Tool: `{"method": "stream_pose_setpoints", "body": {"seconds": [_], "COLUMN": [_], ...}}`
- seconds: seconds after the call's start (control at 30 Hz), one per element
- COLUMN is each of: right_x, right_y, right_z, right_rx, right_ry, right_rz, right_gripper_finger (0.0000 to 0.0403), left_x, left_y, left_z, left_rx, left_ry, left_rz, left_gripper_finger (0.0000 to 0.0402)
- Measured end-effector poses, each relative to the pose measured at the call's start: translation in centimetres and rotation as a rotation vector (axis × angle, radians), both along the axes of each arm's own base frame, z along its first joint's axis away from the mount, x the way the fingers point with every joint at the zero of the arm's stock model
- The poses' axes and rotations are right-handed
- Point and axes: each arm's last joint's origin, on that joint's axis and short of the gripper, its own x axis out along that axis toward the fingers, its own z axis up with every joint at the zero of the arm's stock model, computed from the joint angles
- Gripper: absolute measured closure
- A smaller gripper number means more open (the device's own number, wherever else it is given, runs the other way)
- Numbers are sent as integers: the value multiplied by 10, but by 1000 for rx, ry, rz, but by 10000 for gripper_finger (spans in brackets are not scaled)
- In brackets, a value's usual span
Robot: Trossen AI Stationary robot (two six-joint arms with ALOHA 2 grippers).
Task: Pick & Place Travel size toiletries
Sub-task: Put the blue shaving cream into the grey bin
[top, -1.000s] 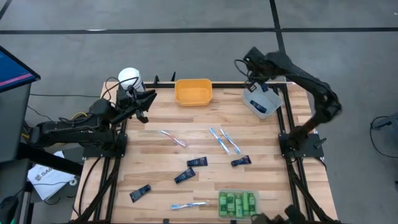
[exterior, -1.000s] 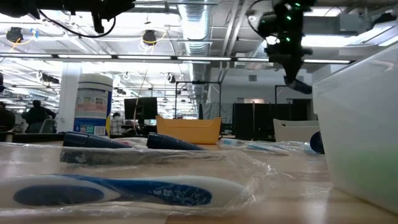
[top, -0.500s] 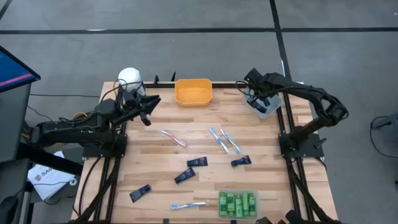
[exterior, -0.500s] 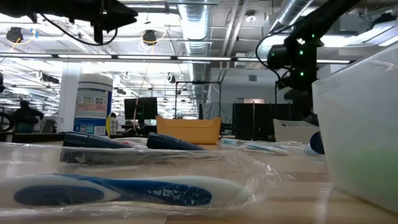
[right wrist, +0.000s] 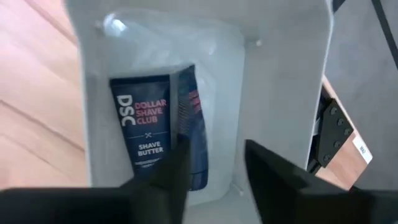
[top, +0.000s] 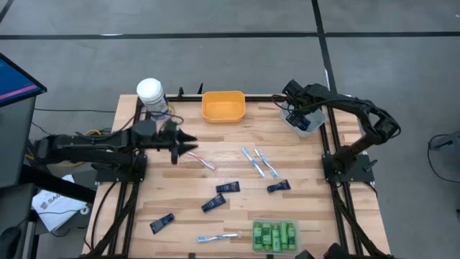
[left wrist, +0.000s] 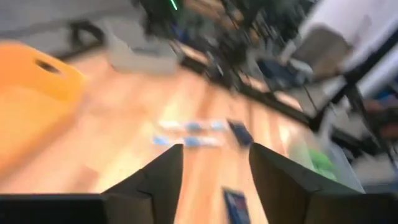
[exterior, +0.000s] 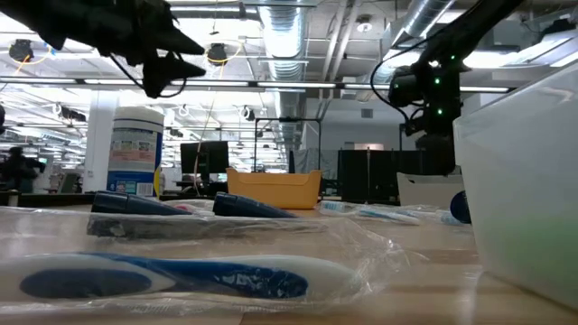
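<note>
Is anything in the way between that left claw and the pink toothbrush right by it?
Nothing visible. From above, the left gripper, fingers apart and empty, hangs beside the pink toothbrush, with only bare table between them. The orange bin sits off to the side.

My left wrist view is motion-blurred: the orange bin (left wrist: 34, 99) is cut off by the picture's edge, and the toothbrushes (left wrist: 186, 132) are only pale streaks. In my right wrist view, my own fingers (right wrist: 177, 168) cover the lower end of the navy tube (right wrist: 152, 127) (its label still reads).
</note>
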Motion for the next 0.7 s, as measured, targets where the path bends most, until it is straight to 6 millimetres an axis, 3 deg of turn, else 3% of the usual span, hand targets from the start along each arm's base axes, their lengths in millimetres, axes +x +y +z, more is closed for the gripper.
{"method": "stream_pose_setpoints", "body": {"seconds": [0.13,0.23,0.43,0.7], "right_x": [0,-1,1,7], "right_y": [5,12,25,31], "right_z": [9,17,34,43], "right_rx": [-18,-35,-92,-144], "right_ry": [-45,-84,-160,-245], "right_rz": [-10,-28,-6,-18], "right_gripper_finger": [173,138,127,127], "left_x": [13,18,11,0], "left_y": [-14,-30,-72,-119], "left_z": [-15,-27,-51,-67], "left_rx": [-68,-183,-353,-508], "left_ry": [94,193,465,663], "left_rz": [-93,-176,-340,-419], "left_gripper_finger": [197,191,197,212]}}
